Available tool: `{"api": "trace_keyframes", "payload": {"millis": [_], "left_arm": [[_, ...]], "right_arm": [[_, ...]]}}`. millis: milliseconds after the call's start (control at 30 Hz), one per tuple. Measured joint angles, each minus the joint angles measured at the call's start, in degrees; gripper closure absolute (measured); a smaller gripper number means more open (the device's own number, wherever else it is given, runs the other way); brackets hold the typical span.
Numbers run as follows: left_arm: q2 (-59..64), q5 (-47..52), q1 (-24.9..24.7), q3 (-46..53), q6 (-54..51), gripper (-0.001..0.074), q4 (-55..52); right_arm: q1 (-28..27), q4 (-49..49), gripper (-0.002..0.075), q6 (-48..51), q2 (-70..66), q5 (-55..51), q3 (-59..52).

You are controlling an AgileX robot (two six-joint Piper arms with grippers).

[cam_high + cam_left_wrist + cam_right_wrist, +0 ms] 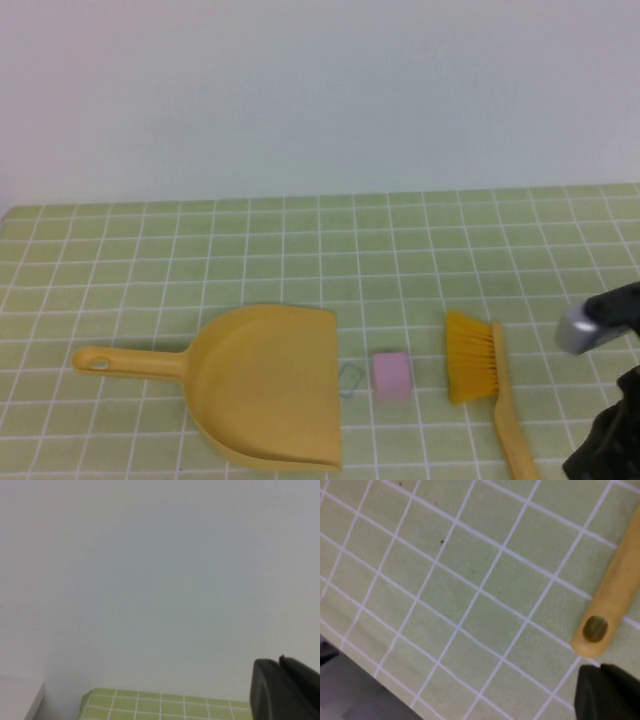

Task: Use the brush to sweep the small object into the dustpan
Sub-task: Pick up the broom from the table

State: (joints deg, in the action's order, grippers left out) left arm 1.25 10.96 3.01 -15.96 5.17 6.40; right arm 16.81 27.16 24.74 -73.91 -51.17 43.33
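— Where do we see the small object [391,375]?

— On the table [150,260], between the dustpan [265,385] mouth and the brush [480,375] bristles, beside a tiny wire clip [350,379]. Behind them we see lots of open table.

— And our arms?

— The right pincer [607,692] sits low by the brush handle's end; the left pincer [285,690] points at the wall [160,580]. Both are shut, holding nothing.

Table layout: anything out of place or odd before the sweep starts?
One stray: a tiny wire clip lies between the dustpan mouth and the pink block. The brush lies flat, untouched; right gripper hovers by its handle end; left gripper faces the wall.
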Motion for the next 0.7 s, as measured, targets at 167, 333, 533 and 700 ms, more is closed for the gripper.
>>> {"api": "trace_keyframes", "payload": {"millis": [167, 333, 533, 700], "left_arm": [[0.0, 0.3, 0.0, 0.0, 0.0, 0.0738, 0.0], [0.0, 0.4, 0.0, 0.0, 0.0, 0.0738, 0.0], [0.0, 0.4, 0.0, 0.0, 0.0, 0.0738, 0.0], [0.0, 0.4, 0.0, 0.0, 0.0, 0.0738, 0.0]], "right_arm": [[10.6, -10.2, 0.0727, -7.7, -3.3, 5.5, 0.1], [14.0, -12.6, 0.0727, -10.4, -6.3, 8.9, 0.1], [14.0, -8.9, 0.0650, -10.3, -9.5, 10.5, 0.1], [14.0, -11.7, 0.0428, -10.4, -10.9, 13.0, 0.1]]}}
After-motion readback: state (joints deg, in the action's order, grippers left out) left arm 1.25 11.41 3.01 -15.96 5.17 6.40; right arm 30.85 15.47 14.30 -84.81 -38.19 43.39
